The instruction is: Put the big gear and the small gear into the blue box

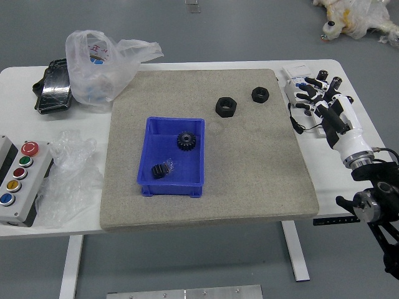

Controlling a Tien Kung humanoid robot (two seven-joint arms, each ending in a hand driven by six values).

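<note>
My right hand [315, 98] is over the table's right side, fingers spread and holding nothing, well away from the box. On the grey mat stands the blue box [146, 152]. Inside it, one black gear [186, 141] lies flat near the upper right, and another black gear [160, 170] rests on its side at the lower left, beside a bit of clear plastic. The one lying flat is the bigger of the two. My left arm does not appear.
Two black nut-shaped rings [225, 107] lie on the mat [249, 168] behind and right of the box. Plastic bags [103, 65], a black package [55, 90] and a button panel [24, 180] are at the left. White devices and black cylinders stand at the back right.
</note>
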